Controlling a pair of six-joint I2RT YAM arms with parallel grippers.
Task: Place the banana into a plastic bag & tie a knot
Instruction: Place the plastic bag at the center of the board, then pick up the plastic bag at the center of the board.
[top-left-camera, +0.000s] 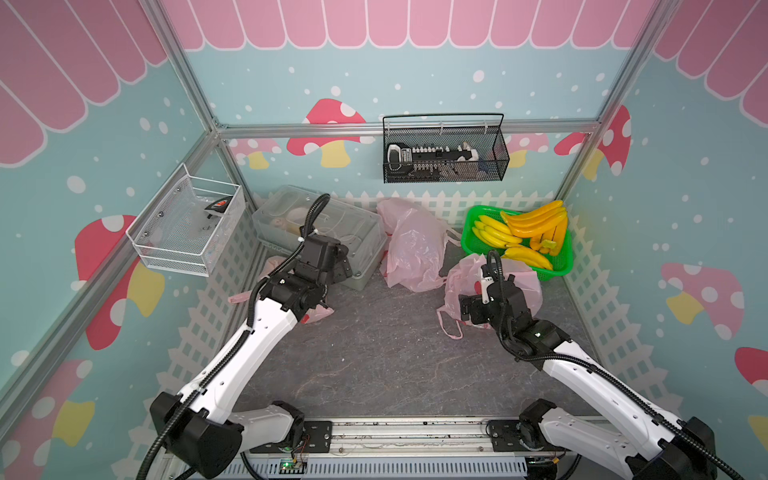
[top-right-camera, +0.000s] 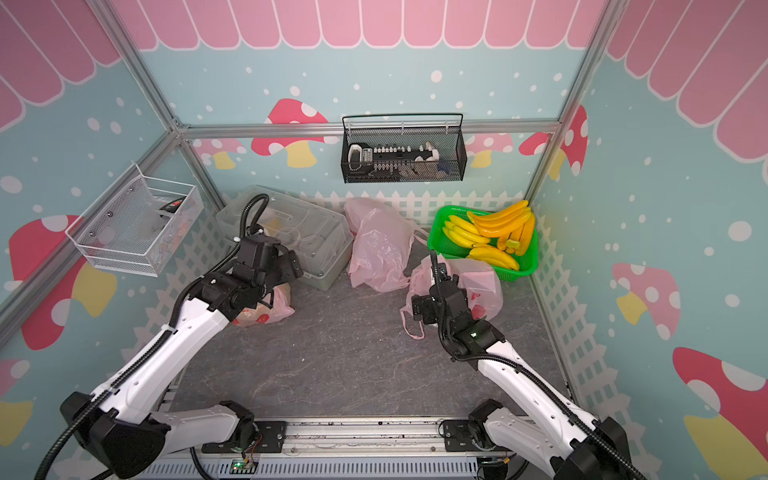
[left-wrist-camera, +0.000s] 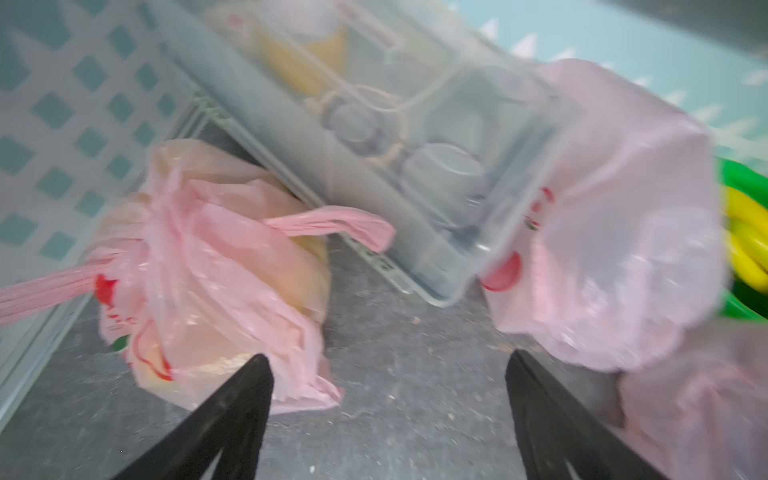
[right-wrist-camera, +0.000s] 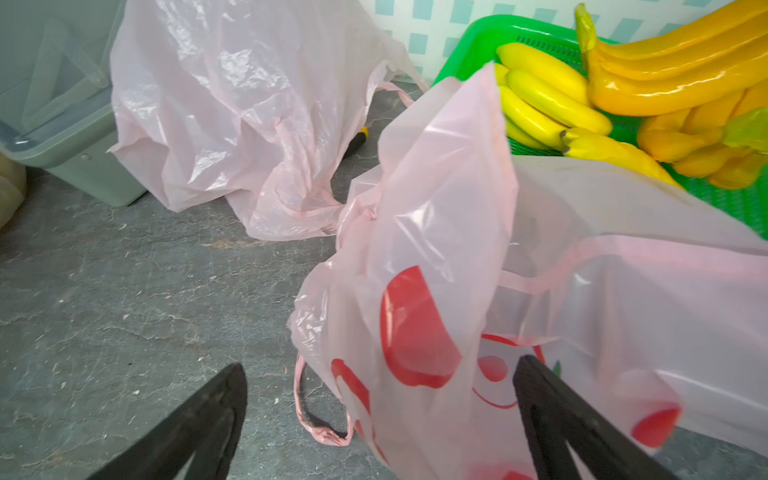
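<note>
- Bananas (top-left-camera: 521, 232): none that I can see sits in the bag by the right arm. I judge the task unfinished there, with one bag apparently finished and another waiting for fruit and a knot.
- Nearest, the left gripper (left-wrist-camera: 388, 355) stands with its jaws wide apart and empty above the grey tabletop (left-wrist-camera: 395, 415).
- Just past one of its fingertips lies a knotted pink bag (left-wrist-camera: 216, 266), its handles pulled out to either side. A pale yellowish shape shows through the film, but I cannot tell whether it is a banana.
- The right gripper (right-wrist-camera: 380, 365) is also spread wide and grips nothing. It hovers at a printed pink bag (right-wrist-camera: 436, 249), whose film rests against one finger (right-wrist-camera: 536, 382).
- That bag is slack and unknotted, with one handle loop lying on the tabletop.
- Farther back, a third, crumpled bag (top-left-camera: 411, 245) sits between the clear lidded box (top-left-camera: 361, 237) and the fruit.
- Farthest, the bananas lie heaped in a green basket (top-left-camera: 559, 272) in the back corner, on the right arm's side. The printed bag leans against the basket, between it and the right gripper. The left gripper is well apart from the bananas.
</note>
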